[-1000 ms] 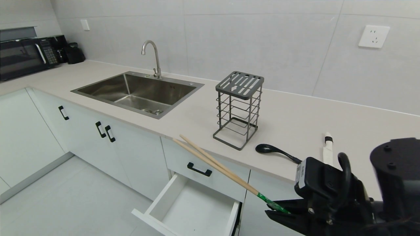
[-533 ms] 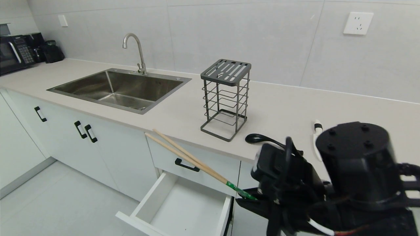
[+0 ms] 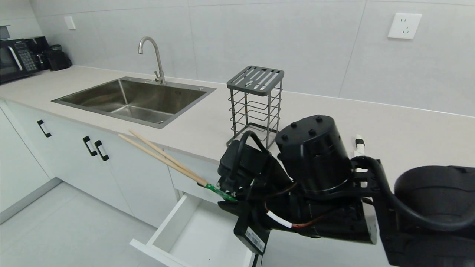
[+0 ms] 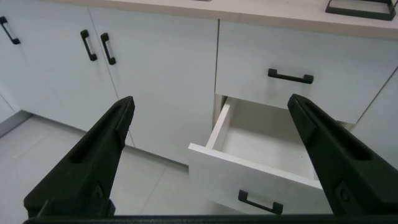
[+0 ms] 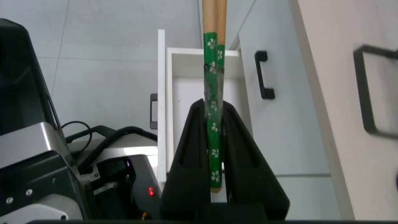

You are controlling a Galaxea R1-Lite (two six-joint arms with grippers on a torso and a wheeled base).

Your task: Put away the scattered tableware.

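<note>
Counter (image 3: 326,122) with wire rack (image 3: 256,107) near its front edge; white drawer (image 3: 148,252) below is pulled out. Right gripper (image 5: 214,124) is clamped tight on the green ends of the chopsticks (image 5: 213,62), held over the drawer with tips angled toward the sink (image 3: 111,92). Left gripper (image 4: 211,102) is spread wide with nothing in it.

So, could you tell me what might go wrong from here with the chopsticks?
1. The right gripper pinches the chopsticks only at their green end, so the long free length could pivot or slip out.
2. In the head view their tips reach past the side wall of the open drawer; released now, they might tip over it to the floor.
3. They pass close to the counter edge; a swing could knock them there.
</note>
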